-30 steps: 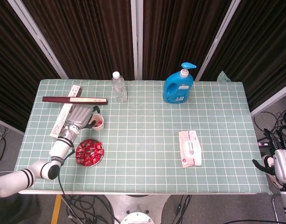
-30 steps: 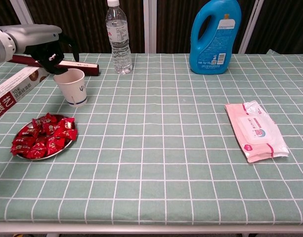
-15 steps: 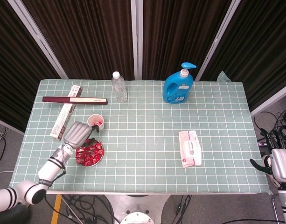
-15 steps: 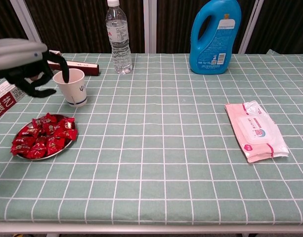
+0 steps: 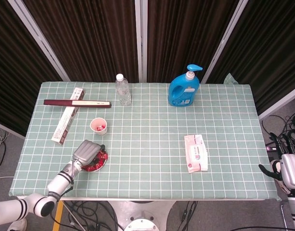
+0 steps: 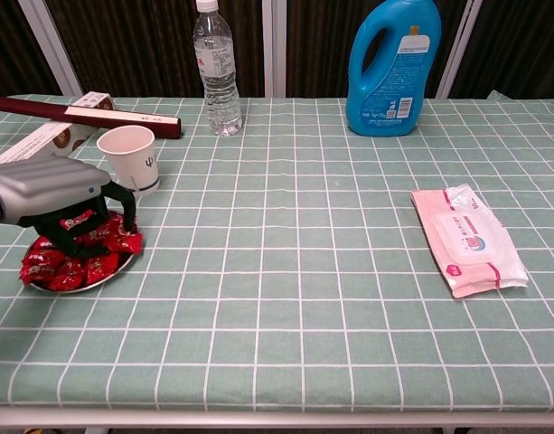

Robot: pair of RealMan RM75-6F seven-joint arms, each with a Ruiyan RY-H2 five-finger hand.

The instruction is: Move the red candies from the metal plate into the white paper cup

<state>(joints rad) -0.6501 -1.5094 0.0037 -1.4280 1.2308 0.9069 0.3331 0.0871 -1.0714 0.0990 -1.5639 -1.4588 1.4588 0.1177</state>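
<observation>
The metal plate [image 6: 106, 278] of red candies [image 6: 81, 265] sits near the table's front left; in the head view my hand covers most of the plate [image 5: 100, 165]. My left hand [image 6: 52, 193] hangs over the pile, palm down. Its dark fingers [image 6: 74, 230] are spread and reach down among the top candies, and I see none gripped. The white paper cup [image 6: 129, 157] stands upright just behind the plate, and from above the cup [image 5: 99, 126] shows red candies inside. My right hand [image 5: 288, 170] hangs off the table's right edge, holding nothing.
A water bottle [image 6: 216, 68] and a blue detergent bottle [image 6: 392, 63] stand at the back. A pink wipes pack [image 6: 471, 240] lies at the right. A long white box [image 5: 68, 121] and a dark red bar [image 5: 77, 102] lie behind the cup on the left.
My left hand has left the cup's rim, come back toward the front edge and dropped onto the candy pile. The right hand has stayed put.
</observation>
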